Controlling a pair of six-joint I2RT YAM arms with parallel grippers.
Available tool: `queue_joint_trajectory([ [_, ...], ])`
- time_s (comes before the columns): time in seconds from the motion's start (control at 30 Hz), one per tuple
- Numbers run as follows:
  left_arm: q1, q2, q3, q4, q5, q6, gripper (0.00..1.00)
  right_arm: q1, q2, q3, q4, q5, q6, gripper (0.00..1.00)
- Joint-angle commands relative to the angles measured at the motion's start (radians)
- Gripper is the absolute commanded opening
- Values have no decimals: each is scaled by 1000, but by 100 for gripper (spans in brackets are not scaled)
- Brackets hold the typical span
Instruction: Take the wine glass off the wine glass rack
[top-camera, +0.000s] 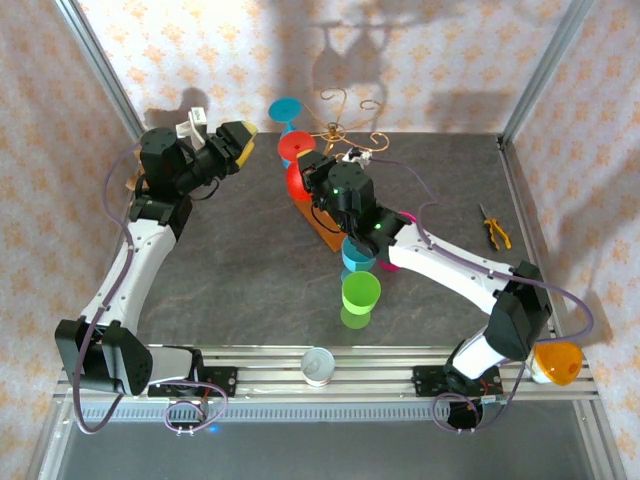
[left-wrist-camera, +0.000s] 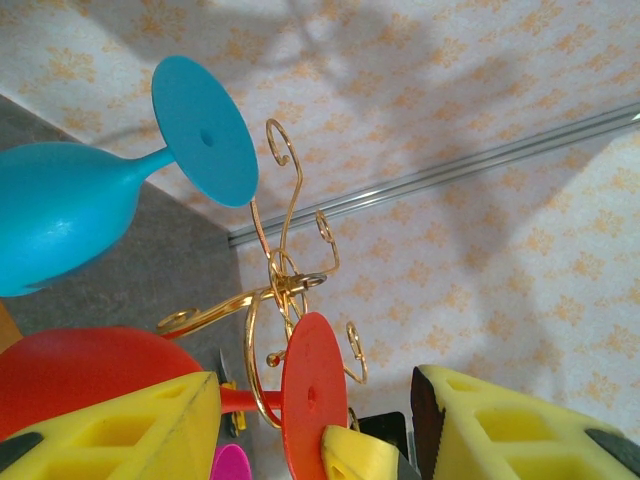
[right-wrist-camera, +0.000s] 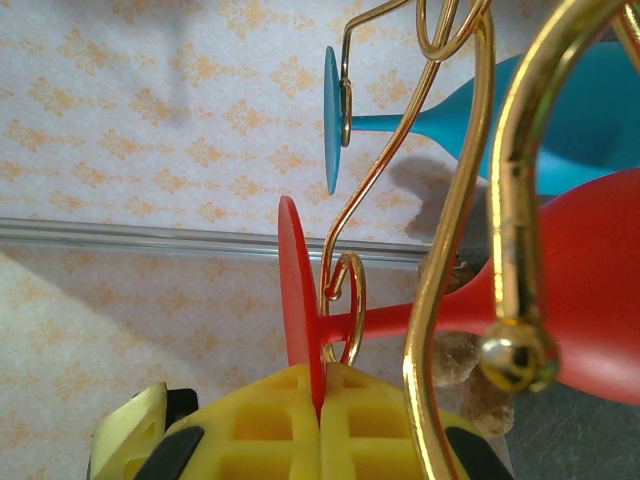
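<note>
The right claw (right-wrist-camera: 320, 400) is clamped on the red wine glass (right-wrist-camera: 590, 300), its yellow pads pressed together on the thin edge of the glass's round foot. The glass is on the wine glass rack (right-wrist-camera: 512, 200), its stem sitting inside one of the curled gold loops with the foot just beyond the loop and the bowl on the other side. A blue wine glass (left-wrist-camera: 60, 225) hangs from another arm of the rack, close beside the red one. The rack stands on its wooden base (top-camera: 322, 228) toward the back of the dark table (top-camera: 230, 250). The left claw (top-camera: 238, 142) is raised to the left of the rack, facing it, with its yellow fingers apart and nothing between them. A green cup (top-camera: 361, 291) stands nearer the arms' bases, and pliers (top-camera: 494, 229) lie well apart on the right.
</note>
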Motion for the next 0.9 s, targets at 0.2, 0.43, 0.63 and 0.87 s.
queue_joint_trajectory([
  [0.2,11,-9,-18,49,21,-2,52,-13,-25,37,34,-35,-27,0],
  [0.43,12,-9,-19,53,26,-5,52,-13,-39,42,35,-31,-74,0],
  [0.63,11,-6,-16,49,28,-5,52,-13,-55,43,28,-22,-93,0],
  [0.87,12,-4,-17,53,27,-5,52,-13,-59,47,24,-26,-98,0],
])
